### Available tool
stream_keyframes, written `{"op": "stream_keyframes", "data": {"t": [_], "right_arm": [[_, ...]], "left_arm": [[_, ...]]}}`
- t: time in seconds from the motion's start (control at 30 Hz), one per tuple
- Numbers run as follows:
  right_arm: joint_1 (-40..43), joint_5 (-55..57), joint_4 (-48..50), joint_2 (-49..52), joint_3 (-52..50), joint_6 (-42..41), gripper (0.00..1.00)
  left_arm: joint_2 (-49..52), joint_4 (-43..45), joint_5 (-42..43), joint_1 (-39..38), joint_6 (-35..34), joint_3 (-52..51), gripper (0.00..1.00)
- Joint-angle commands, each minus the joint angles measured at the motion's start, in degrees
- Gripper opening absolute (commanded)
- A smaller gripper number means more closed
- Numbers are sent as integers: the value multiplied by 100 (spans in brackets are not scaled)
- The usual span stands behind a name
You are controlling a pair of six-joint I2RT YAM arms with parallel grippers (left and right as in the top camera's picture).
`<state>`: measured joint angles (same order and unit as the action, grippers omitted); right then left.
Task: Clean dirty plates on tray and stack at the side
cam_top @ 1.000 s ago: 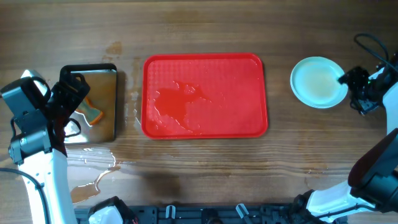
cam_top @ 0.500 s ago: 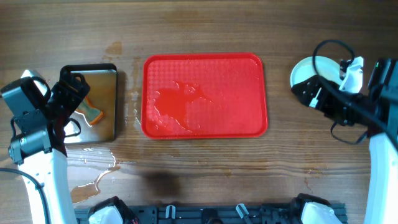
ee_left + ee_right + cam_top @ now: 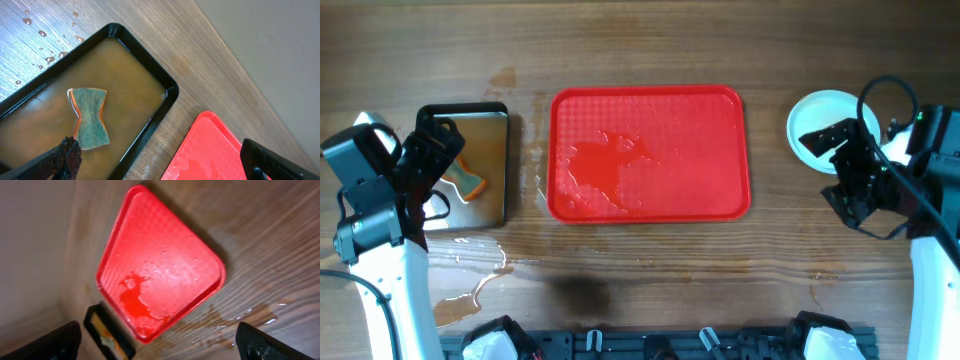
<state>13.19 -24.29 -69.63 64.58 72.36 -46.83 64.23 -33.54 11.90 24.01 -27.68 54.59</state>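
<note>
The tray [image 3: 650,150] lay long axis left-right, bench [image 3: 650,40] open around every edge, plate [image 3: 817,110] well right. Left end effector [image 3: 160,162] and right end effector [image 3: 155,340] gaped wide, empty.

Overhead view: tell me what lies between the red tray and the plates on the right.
Nothing. In the overhead view, only a bare strip of the wooden table separates the tray from the plates.

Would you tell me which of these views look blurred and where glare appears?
Overhead: sharp and evenly lit, with a pale sheen on the wet brown wooden table. Left wrist: crisp, bright droplets glinting beside the black-rimmed metal pan. Right wrist: soft and smeared, the large red plastic tray hazy.
</note>
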Motion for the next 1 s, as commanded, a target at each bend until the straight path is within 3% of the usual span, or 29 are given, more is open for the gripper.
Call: {"op": "stream_keyframes", "data": {"t": [0.0, 0.1, 0.27, 0.47, 0.6, 0.7, 0.97], "right_arm": [[-103, 866, 177, 4, -240, -195, 100], [-669, 1346, 1537, -568, -1161, -369, 100], [-1742, 1611, 5410, -2402, -3816, 20, 100], [-1838, 1703, 7766, -4096, -6266, 52, 100], [-1838, 1759, 8336, -4784, -7152, 59, 100], [-1838, 1856, 7890, -5191, -7206, 361, 100], [-1827, 2103, 7101, -5707, -7206, 2739, 100]], "left_arm": [[-24, -2, 48, 22, 31, 28, 100], [-24, -2, 48, 22, 28, 28, 100], [-24, -2, 48, 24, 31, 28, 100], [-24, -2, 48, 24, 28, 28, 100], [-26, -2, 48, 24, 28, 28, 100], [-24, -2, 48, 24, 28, 28, 100], [-24, -2, 48, 24, 28, 28, 100]]}}
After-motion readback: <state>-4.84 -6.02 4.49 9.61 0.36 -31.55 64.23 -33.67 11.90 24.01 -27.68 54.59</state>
